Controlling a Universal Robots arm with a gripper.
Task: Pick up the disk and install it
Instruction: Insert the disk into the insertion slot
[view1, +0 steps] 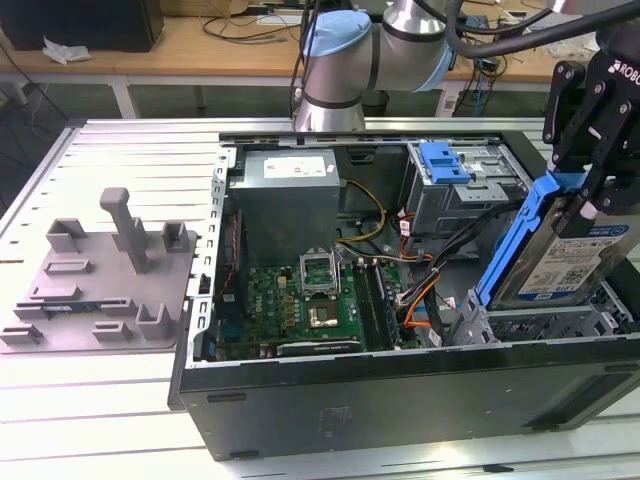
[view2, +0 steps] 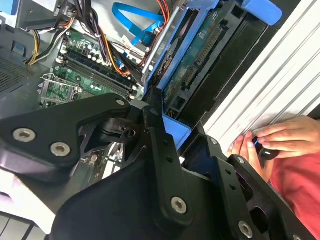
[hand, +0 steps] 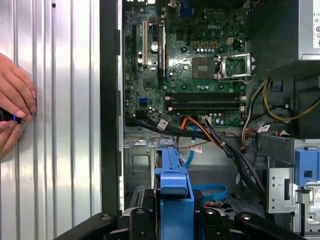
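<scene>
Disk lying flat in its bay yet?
No: in the exterior view the pincer holds the disk tilted steeply, its upper end well above the bay.

Exterior view: raised, angled down across the open computer case (view1: 400, 405) | first wrist view: just behind the fingers (hand: 142, 226), facing the motherboard (hand: 190, 75) | second wrist view: behind the fingers, oblique — same motherboard.

disk (view1: 573, 264) label print, not legible
</scene>
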